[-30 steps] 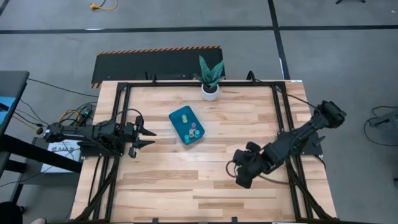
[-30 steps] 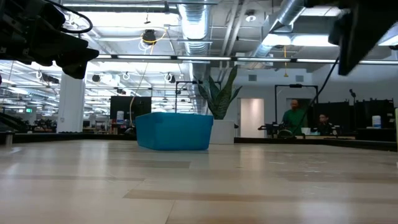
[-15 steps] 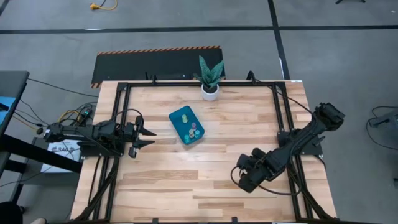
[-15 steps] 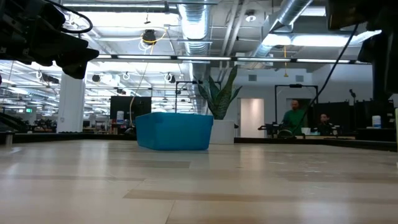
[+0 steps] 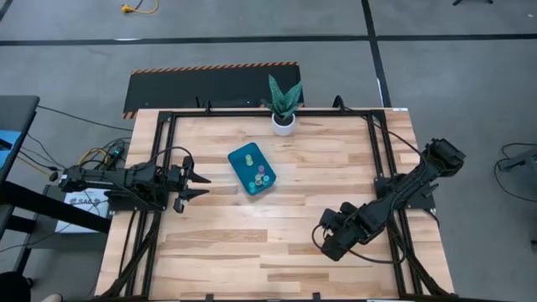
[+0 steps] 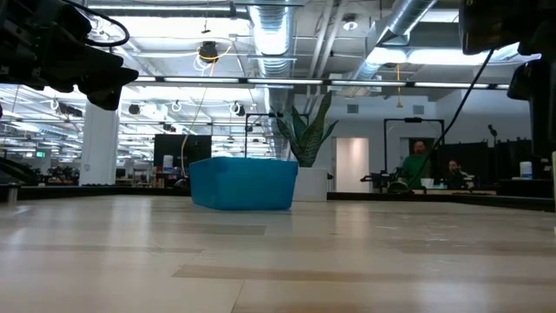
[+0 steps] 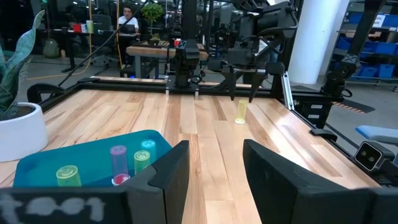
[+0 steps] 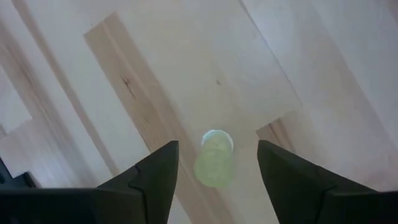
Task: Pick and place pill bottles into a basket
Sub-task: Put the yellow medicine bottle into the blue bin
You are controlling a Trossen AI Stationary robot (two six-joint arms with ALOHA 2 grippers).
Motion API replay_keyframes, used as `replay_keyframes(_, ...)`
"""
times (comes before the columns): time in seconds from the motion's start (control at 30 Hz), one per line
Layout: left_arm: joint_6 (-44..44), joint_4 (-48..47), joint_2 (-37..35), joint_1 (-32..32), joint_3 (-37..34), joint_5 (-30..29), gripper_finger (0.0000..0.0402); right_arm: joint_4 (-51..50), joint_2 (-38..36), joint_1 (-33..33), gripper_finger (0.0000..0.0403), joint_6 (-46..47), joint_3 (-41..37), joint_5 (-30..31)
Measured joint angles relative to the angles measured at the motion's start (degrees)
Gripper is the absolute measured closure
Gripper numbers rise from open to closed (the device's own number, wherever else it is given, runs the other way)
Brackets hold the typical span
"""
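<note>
The teal-blue basket (image 5: 252,169) lies on the table's middle and holds several pill bottles: yellow-green (image 7: 67,175), pink (image 7: 118,163) and teal (image 7: 147,146). One more yellow-green bottle (image 8: 214,162) stands upright on the table at the near right; it also shows in the left wrist view (image 7: 241,112). My right gripper (image 8: 217,149) is open and points down over this bottle, one finger on either side, apart from it. In the high view my right gripper (image 5: 329,239) hides the bottle. My left gripper (image 5: 205,185) is open and empty, left of the basket.
A white pot with a green plant (image 5: 284,122) stands at the table's far edge, behind the basket. Black frame rails (image 5: 168,143) run along the table's left and right sides. Bare wood lies between the basket and my right gripper. People sit in the room beyond (image 6: 417,165).
My right gripper has moved a little toward the table's near right corner, then nearly stopped. The basket and its bottles have stayed where they were.
</note>
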Motion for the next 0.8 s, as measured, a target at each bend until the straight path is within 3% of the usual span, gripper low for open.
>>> replay_keyframes(0.4,0.00,0.04,0.00,-0.01,0.00,-0.03,0.0262,1.90,3.57,0.67,0.0208,0.42,0.13,-2.01)
replay_keyframes(0.8,0.00,0.00,0.02,-0.02,0.00,-0.02,0.0262,2.57,5.12,-0.13,0.0327,-2.58,0.07,-4.20)
